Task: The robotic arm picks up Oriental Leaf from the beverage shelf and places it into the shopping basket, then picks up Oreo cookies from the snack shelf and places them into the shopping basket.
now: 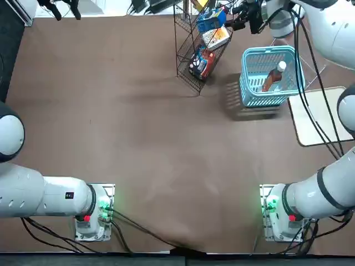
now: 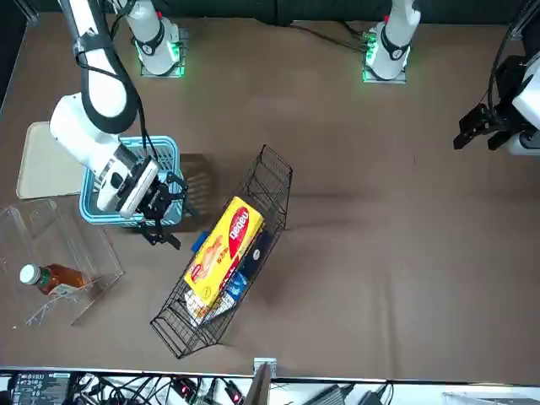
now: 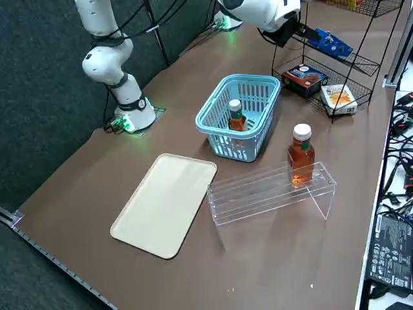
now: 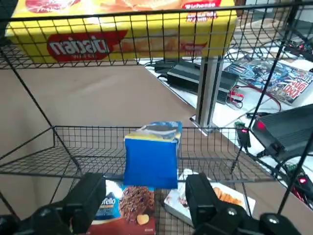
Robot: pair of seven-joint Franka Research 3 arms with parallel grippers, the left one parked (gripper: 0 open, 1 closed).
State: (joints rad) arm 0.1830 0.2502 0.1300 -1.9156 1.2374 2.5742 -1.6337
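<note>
The blue Oreo cookies pack [image 4: 152, 154] lies on the middle tier of the black wire snack shelf [image 3: 361, 64]; from overhead the pack [image 1: 211, 21] shows at the far edge. My right gripper [image 4: 146, 196] is open at the shelf's side, its fingers aimed at the pack and just short of it. Overhead, the gripper [image 1: 249, 19] hangs between shelf and turquoise shopping basket [image 1: 260, 52]. One Oriental Leaf bottle [image 3: 237, 116] stands inside the basket. A second bottle [image 3: 301, 155] stands on the clear beverage shelf [image 3: 258, 194].
A yellow box [image 4: 122, 29] fills the shelf's top tier. A dark red-and-black pack [image 3: 304, 75] and a white pack [image 3: 339, 97] lie on the bottom tier. A cream tray [image 3: 166, 203] lies flat next to the basket. Cables and electronics crowd the table's far edge.
</note>
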